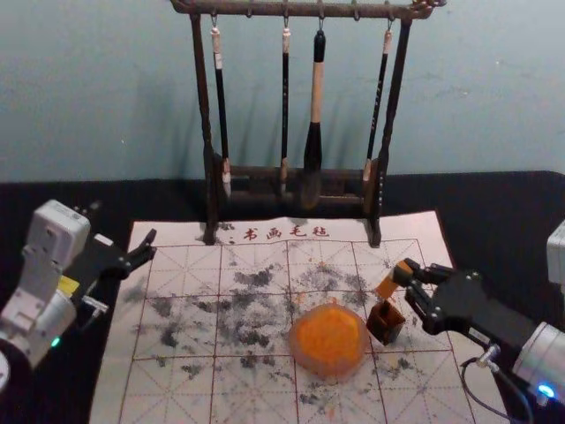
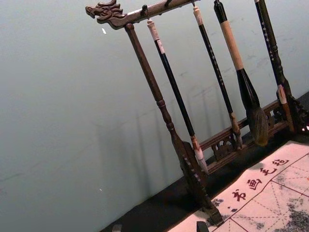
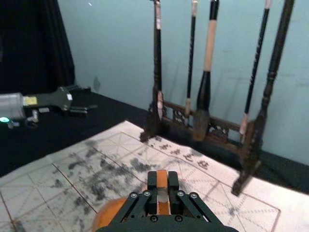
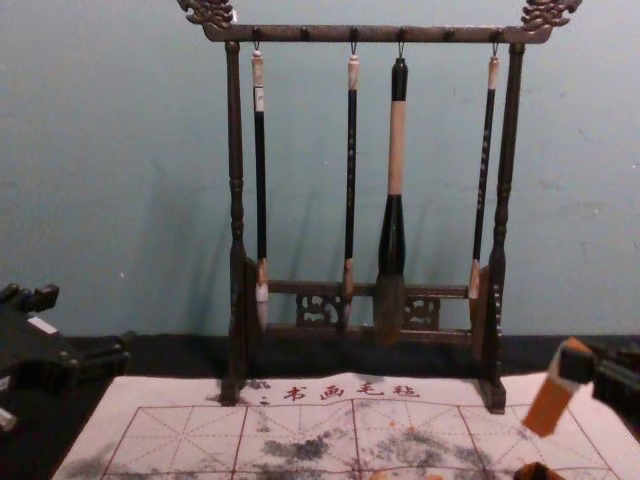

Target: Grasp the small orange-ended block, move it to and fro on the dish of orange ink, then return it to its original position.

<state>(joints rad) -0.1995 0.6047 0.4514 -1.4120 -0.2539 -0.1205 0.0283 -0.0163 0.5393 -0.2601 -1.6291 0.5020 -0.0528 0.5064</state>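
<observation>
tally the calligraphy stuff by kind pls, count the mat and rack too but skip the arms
Hanging brushes: 4
Rack: 1
Mat: 1
Ink dish: 1
Small dark box: 1
Orange-ended block, in the right gripper: 1
Total: 9

The right gripper is black and angular, and its two jointed fingers have round screws with silver rims at their base. Behind this claw there is a small white label, then a silver connector with a dark cable. Farther back comes a silvery cylinder with a glowing blue light. The left gripper is also black. Behind that claw are a yellow label, a metallic cylinder with a green light, and a pale grey, rounded box-shaped housing
</observation>
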